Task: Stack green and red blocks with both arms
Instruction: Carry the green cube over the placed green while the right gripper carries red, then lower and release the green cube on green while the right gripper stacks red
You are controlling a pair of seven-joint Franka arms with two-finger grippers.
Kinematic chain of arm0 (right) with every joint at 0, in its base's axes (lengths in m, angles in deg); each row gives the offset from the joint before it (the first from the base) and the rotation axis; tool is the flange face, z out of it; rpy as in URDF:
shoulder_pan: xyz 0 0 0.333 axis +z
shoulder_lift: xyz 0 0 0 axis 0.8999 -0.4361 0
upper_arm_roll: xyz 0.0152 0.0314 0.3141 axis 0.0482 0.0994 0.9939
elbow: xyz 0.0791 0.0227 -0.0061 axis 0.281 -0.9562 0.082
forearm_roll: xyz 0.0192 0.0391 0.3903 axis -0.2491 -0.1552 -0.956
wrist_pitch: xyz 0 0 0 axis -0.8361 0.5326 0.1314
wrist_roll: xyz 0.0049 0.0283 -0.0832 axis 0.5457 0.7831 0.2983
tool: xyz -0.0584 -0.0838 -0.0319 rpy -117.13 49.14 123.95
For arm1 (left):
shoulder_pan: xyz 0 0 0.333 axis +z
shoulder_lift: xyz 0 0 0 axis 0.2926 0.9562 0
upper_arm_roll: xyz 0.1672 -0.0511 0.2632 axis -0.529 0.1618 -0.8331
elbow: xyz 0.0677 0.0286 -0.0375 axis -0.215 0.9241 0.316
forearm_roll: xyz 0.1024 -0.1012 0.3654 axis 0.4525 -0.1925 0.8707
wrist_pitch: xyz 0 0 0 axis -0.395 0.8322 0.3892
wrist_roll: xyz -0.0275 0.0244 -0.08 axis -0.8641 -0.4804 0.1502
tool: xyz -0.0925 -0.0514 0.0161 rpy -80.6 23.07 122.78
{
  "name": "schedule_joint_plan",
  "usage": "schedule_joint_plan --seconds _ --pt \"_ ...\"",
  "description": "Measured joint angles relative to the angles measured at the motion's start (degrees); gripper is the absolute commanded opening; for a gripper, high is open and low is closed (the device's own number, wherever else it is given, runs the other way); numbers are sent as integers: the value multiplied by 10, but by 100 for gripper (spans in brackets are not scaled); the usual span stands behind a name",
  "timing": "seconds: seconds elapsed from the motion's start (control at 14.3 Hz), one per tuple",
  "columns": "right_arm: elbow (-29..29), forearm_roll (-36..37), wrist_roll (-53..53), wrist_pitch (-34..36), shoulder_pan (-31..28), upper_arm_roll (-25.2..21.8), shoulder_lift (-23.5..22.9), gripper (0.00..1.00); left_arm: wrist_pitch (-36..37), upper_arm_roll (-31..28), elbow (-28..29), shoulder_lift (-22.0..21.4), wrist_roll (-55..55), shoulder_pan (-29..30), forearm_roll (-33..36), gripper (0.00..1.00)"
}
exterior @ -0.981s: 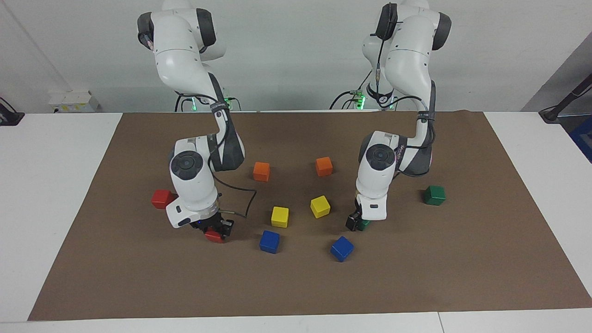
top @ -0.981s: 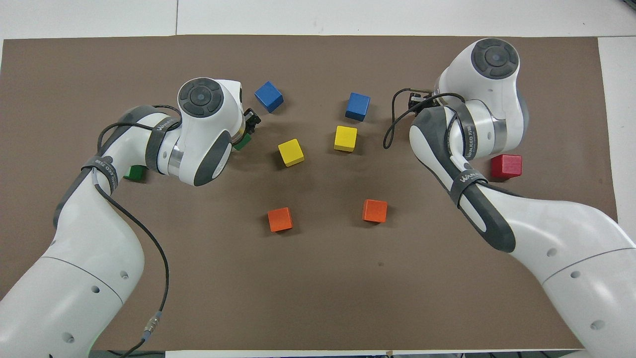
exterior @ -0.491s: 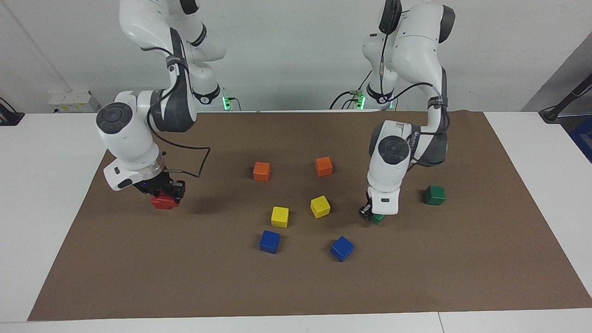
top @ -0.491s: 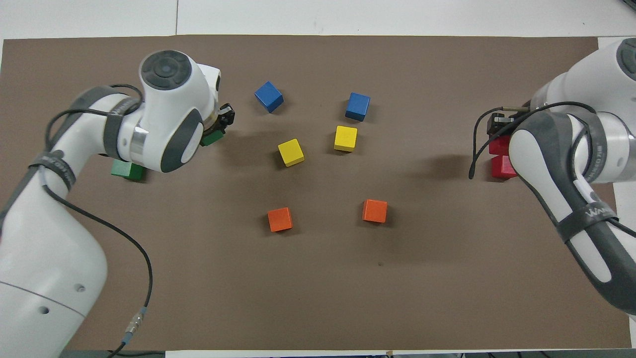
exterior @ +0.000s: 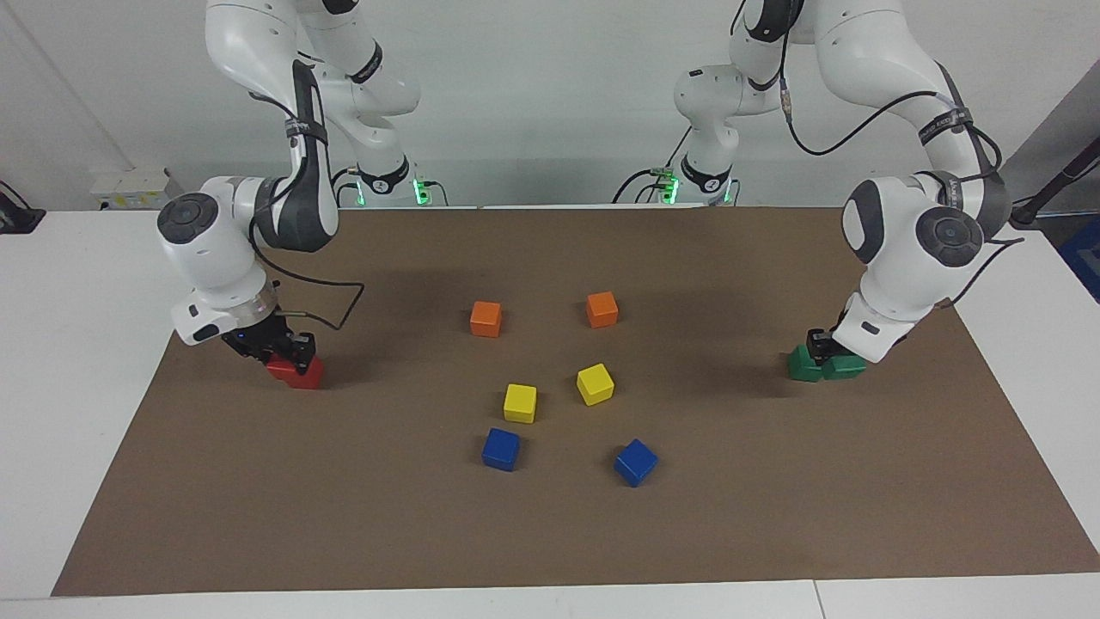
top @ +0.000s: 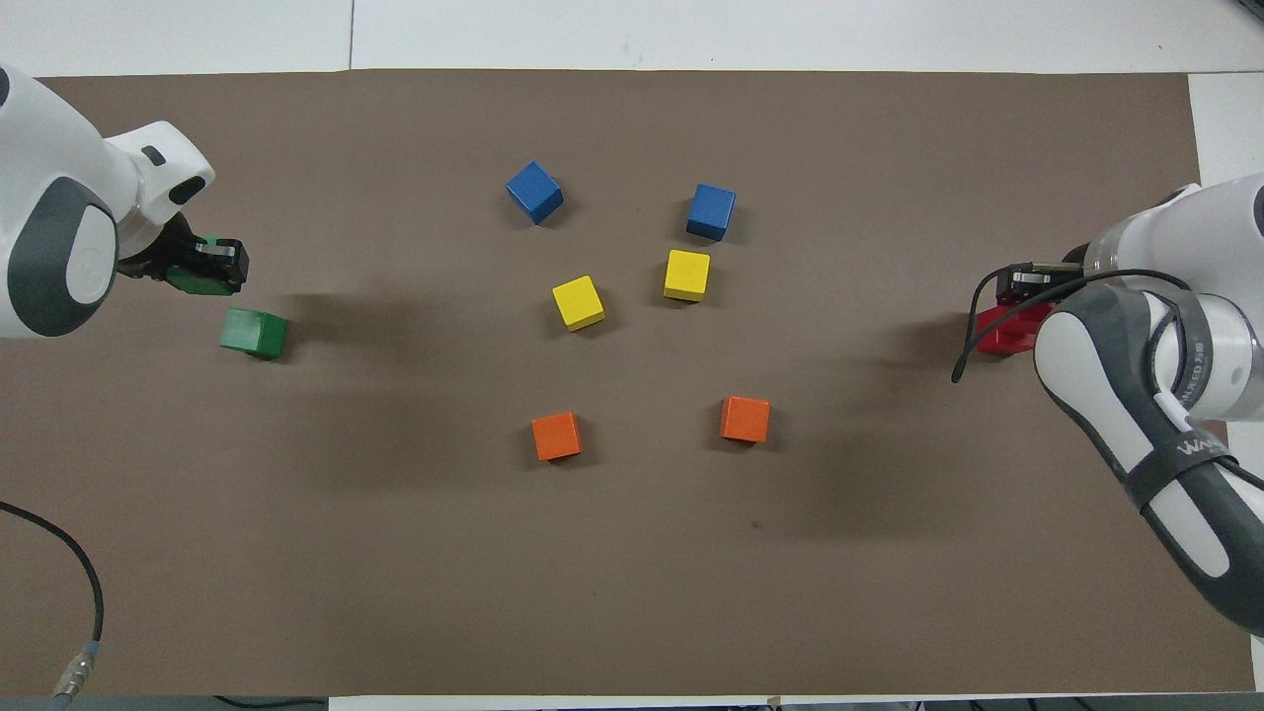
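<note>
both arms have swung outward from the centre cubes. facing view: left hand [exterior: 827, 346], clamped on a green block [exterior: 845, 367], hangs just over the second green block [exterior: 804, 364]; right hand [exterior: 273, 351] grips a red block [exterior: 284, 366] resting on the other red block [exterior: 306, 375]. overhead view: green and red blocks are at opposite table ends. glossy, rigid, probably light cubes; best pinched on flat opposite faces.

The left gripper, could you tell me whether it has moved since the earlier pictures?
Yes. The left gripper, shut on a green block, went from beside the blue blocks toward its own end of the table, to the second green block.
</note>
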State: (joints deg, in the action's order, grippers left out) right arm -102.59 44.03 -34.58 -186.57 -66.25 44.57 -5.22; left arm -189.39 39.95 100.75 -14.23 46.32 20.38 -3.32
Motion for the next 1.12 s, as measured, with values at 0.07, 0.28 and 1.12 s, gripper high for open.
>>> schedule_joint_plan --seconds 0.07,0.28,1.12 --pt "-1 0 0 0 0 1 1 0 -15 0 14 0 17 3 0 0" --pt "-12 0 0 0 0 1 8 0 -52 1 64 -8 58 8 -15 0" --pt "-54 0 0 -36 -2 0 25 100 -72 1 121 -38 95 26 -46 0"
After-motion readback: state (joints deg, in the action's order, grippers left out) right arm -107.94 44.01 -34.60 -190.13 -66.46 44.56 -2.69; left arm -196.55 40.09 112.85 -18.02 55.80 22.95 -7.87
